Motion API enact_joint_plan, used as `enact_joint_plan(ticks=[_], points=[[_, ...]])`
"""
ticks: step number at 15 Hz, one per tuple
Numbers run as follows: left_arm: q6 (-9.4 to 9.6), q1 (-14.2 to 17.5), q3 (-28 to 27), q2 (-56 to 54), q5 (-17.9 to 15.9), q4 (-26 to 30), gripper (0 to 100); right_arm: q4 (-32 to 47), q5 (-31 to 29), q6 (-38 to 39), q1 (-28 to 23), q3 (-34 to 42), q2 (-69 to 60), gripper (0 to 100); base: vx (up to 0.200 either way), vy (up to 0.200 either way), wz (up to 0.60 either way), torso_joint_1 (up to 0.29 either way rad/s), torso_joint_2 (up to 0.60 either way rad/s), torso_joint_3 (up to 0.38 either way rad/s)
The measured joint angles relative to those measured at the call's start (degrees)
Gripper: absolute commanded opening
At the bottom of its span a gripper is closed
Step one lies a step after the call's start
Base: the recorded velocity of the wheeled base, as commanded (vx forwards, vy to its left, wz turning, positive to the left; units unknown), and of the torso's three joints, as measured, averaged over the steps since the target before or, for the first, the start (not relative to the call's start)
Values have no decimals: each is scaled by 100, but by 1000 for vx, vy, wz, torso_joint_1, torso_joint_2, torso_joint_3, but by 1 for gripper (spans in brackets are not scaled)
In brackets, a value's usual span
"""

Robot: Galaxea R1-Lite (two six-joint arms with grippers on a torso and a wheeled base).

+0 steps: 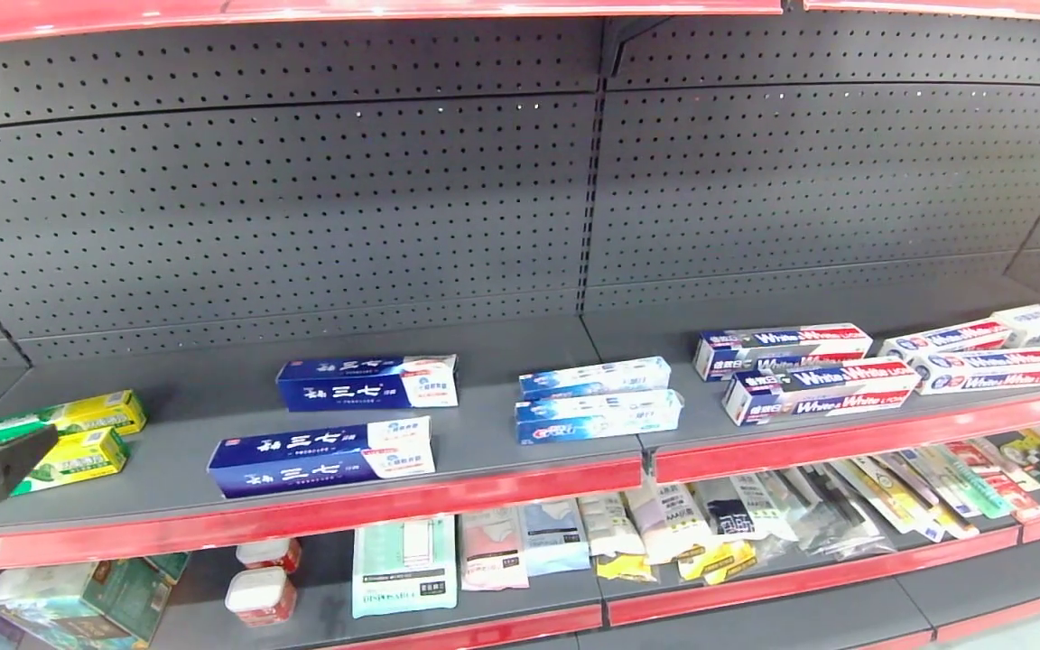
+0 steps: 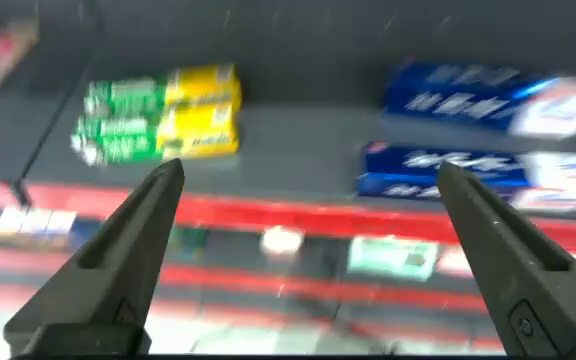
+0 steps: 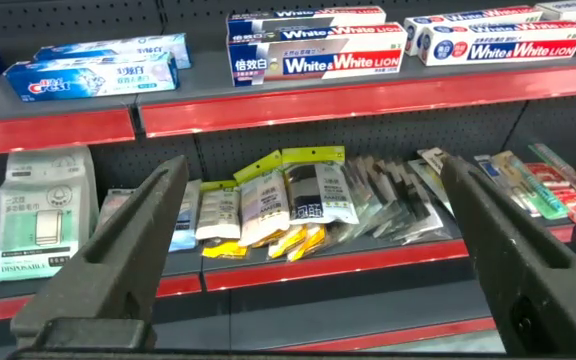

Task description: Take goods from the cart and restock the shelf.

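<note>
The grey shelf with a red front edge [image 1: 303, 510] carries toothpaste boxes: green-yellow ones [image 1: 51, 442] at the far left, two dark blue ones [image 1: 321, 456], two light blue ones [image 1: 597, 402] and white-blue-red ones [image 1: 818, 388] to the right. My left gripper [image 2: 310, 168] hangs open and empty in front of the shelf's left end, facing the green-yellow boxes [image 2: 158, 125] and dark blue boxes [image 2: 448, 170]; one of its fingers [image 1: 5, 462] shows at the head view's left edge. My right gripper [image 3: 313, 165] is open and empty, held lower, before the shelf below.
The lower shelf [image 1: 502, 623] holds flat packets [image 3: 278, 200], a white-green pack [image 1: 404, 564], two small red-white jars [image 1: 260, 596] and toothbrush packs [image 1: 962, 478]. Green cartons [image 1: 96, 596] lie at the lower left. Bare shelf space lies behind and between the box groups.
</note>
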Motion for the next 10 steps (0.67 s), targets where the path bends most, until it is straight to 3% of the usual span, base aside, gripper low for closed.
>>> enact_joint_plan(ticks=[3, 7, 10], points=[[18, 194, -184, 1106, 228, 227, 100, 0, 2, 0, 0, 0, 0, 100, 0, 0, 0, 0, 0, 0], [41, 155, -188, 1501, 230, 873, 100, 0, 0, 0, -1, 0, 0, 100, 0, 0, 0, 0, 0, 0], [40, 138, -182, 1737, 354, 851, 100, -1, 0, 0, 0, 0, 0, 100, 0, 0, 0, 0, 0, 0]])
